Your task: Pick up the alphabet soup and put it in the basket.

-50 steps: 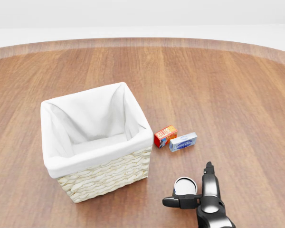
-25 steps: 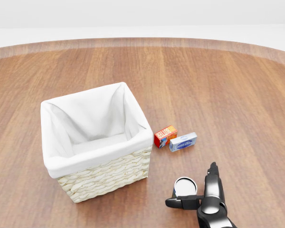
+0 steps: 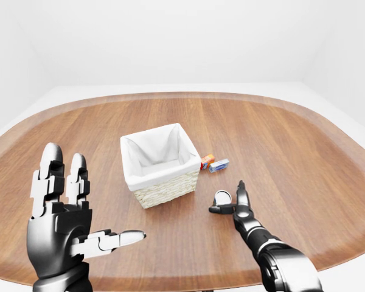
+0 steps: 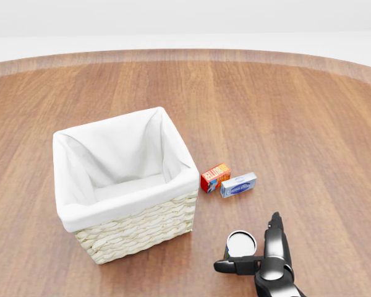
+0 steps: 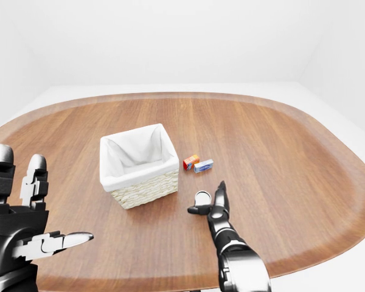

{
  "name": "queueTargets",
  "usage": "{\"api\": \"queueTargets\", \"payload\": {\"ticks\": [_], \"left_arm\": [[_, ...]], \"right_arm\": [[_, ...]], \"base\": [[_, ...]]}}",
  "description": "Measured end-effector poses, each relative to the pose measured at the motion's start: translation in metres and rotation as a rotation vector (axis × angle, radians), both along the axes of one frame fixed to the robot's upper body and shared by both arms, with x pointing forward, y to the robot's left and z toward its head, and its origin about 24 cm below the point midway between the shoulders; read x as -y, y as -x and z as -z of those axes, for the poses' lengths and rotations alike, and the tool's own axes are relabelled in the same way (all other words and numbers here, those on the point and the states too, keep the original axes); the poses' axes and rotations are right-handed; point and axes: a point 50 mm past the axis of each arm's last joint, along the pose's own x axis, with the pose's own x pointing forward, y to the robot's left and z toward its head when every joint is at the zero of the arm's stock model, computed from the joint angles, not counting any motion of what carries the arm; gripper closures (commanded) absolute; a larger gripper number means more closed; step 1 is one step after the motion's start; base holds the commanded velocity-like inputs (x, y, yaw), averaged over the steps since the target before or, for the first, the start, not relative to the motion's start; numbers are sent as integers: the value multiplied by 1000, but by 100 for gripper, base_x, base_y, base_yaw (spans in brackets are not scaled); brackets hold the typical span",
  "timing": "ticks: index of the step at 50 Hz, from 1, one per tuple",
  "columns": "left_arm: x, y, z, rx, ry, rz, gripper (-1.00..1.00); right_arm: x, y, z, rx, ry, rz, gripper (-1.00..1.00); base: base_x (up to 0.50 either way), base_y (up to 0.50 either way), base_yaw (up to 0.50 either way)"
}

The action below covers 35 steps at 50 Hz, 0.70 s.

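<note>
Right hand (image 4: 250,257) beside the alphabet soup can (image 4: 240,242)

The hand has been pulled back a little; its thumb is spread wide, nothing held. The can is seen standing on the worktop (image 4: 309,130), near the basket (image 4: 127,210). It must be grabbed next.

Bright, even light fills all three views, with no single source visible. The wooden table (image 4: 309,124) carries a soft pale sheen toward its far rim but no harsh glare. Shadows are faint: a thin dark line under the basket (image 4: 136,232) and shading in the folds of its white lining. Everything renders sharp, near and far, without motion blur. In the eye views the table's oval edge bows strongly, a wide-angle stretch, and the left hand (image 3: 64,228) looms oversized at the bottom corner.
</note>
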Motion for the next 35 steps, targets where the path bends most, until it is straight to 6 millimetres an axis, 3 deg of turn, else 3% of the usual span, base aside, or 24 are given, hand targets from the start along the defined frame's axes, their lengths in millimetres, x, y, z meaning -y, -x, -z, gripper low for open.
{"api": "queueTargets", "payload": {"ticks": [35], "left_arm": [[-1,2,-1,3,4,5,-100]], "right_arm": [[-7,-7,-6,26,41,-18,-100]], "base": [[0,0,0]]}}
